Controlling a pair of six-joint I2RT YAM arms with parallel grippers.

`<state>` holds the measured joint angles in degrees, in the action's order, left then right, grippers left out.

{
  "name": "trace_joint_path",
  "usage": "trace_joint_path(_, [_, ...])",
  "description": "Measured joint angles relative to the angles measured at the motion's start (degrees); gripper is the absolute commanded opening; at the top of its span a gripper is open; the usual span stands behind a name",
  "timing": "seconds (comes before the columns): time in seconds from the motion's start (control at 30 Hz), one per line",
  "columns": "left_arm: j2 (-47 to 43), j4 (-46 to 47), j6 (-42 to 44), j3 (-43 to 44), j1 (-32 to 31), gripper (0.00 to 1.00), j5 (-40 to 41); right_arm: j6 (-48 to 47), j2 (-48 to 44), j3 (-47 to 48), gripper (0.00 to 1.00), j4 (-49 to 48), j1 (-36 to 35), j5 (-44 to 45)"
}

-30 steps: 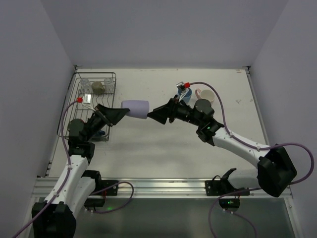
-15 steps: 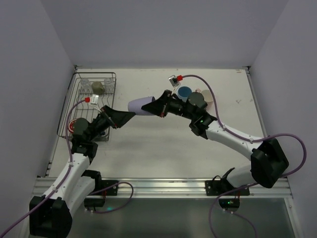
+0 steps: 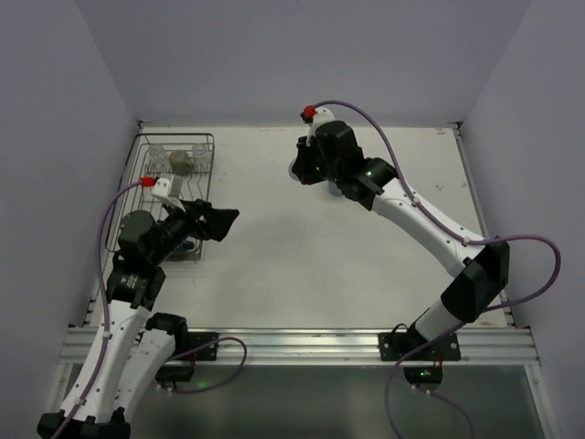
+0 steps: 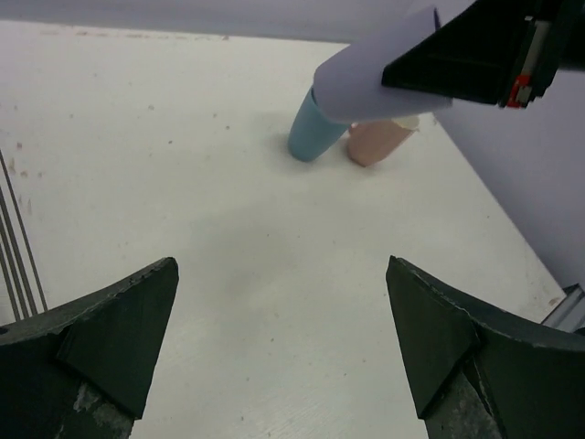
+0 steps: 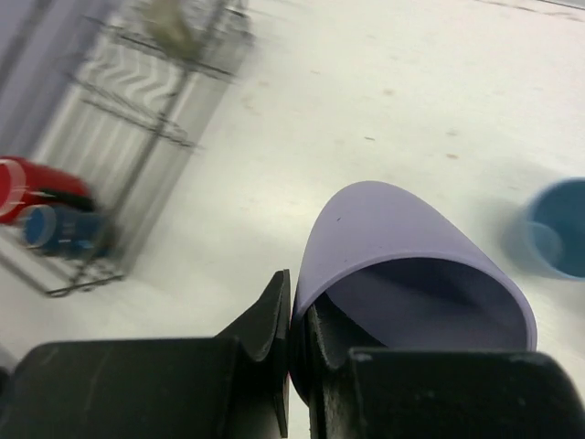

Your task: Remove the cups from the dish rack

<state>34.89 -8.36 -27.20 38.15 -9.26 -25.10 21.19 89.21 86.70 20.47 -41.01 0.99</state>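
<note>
- Dish rack (image 3: 190,183) sits at the far left of the table (image 3: 274,274) in the top view. Two clear glasses (image 3: 157,152) and a beige-olive mug (image 3: 181,163) stand at its far end. The left gripper (image 3: 228,224) hangs just off the dish rack's right side, its jaws spread wide and holding nothing. The right gripper (image 3: 306,166) is well to the right of the dish rack, toward the far edge. Only a sliver of the lavender tumbler (image 3: 293,171) shows at its tip.
- Left wrist view: the left gripper (image 4: 283,357) has its two fingers far apart, with bare table (image 4: 210,274) between them. A few wires of the dish rack (image 4: 18,238) show at the left edge. Well away from the dish rack, the lavender tumbler (image 4: 375,78) is held tilted in the air by the right gripper (image 4: 457,59). It is above a teal-blue cup (image 4: 315,128) and a pink mug (image 4: 379,142), which stand just beside each other on the table.
- Right wrist view: the right gripper (image 5: 294,320) is clamped on the lavender tumbler (image 5: 402,247) at its rim. One finger is outside the wall and one inside, and the tumbler's mouth faces the camera. The dish rack (image 5: 155,101) is blurred at the upper left. A red mug (image 5: 32,183) and a dark blue cup (image 5: 50,229) are at its near end. The teal-blue cup (image 5: 559,229) is well apart from the dish rack, at the right edge.
</note>
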Motion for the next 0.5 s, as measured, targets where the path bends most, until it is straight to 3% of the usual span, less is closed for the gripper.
trace_joint_path(0.23, [0.0,-5.9,5.5,-2.2,-3.5,1.0,5.6,-9.8,8.9,13.4,0.0,18.9,5.5,9.7])
trace_joint_path(0.5, [-0.4,-6.8,7.4,-2.2,-6.0,1.0,7.4,-15.0,16.8,24.4,0.0,27.7,12.5,10.4])
